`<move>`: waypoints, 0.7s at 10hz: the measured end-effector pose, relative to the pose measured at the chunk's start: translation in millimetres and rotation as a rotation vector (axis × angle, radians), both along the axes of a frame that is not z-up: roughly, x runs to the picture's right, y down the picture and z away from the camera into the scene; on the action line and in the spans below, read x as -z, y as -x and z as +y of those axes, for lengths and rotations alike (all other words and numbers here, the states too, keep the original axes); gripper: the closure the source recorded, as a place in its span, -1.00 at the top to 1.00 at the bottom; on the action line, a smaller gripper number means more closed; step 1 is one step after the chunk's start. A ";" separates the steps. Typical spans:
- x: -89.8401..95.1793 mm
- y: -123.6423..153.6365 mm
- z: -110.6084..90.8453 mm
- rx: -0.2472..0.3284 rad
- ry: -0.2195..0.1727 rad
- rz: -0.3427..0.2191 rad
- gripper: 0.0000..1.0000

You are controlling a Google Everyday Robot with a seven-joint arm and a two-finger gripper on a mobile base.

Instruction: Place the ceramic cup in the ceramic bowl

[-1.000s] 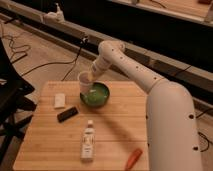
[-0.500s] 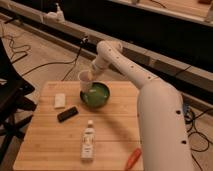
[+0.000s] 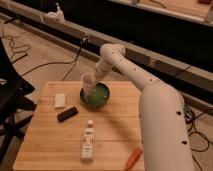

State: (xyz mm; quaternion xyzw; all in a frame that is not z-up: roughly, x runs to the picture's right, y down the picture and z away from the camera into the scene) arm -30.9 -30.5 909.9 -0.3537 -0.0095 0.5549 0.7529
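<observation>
While the white arm (image 3: 150, 95) is reaching in from the right and bending down toward the far part of the table (image 3: 45, 145), the gripper (image 3: 95, 79) is sitting at the cup's right side, above the left rim of the bowl. It is pinching the cup (image 3: 88, 83) and holding it off the table surface. The cup is standing roughly upright, its open mouth facing up, and its lower part is overlapping the bowl's left edge in this view. Whether the cup's base is touching the bowl cannot be told.

The bowl (image 3: 98, 96) is resting on the wooden table, near the far edge and about midway across its width. Its green inside is showing to the right of the cup.

To the left of the bowl, a small white block (image 3: 60, 100) is lying flat on the table. Nearer than that block, a dark rectangular object (image 3: 67, 114) is lying at an angle. Nearer still, and roughly in line with the bowl, a white bottle (image 3: 88, 141) is lying on its side with its cap pointing toward the far edge. At the near right of the table, an orange object (image 3: 133, 159) is lying at a slant, close beside the robot's body.

A black chair (image 3: 12, 105) is standing off the table's left side. Cables (image 3: 47, 64) are running across the floor beyond the table.
</observation>
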 end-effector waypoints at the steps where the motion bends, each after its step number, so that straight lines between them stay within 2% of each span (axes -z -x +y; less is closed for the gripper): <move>1: -2.9 -3.2 4.3 -0.006 0.012 0.007 -0.95; 3: -15.1 -16.4 18.7 -0.027 0.060 0.042 -0.50; 7: -30.8 -31.9 23.2 -0.023 0.079 0.091 0.30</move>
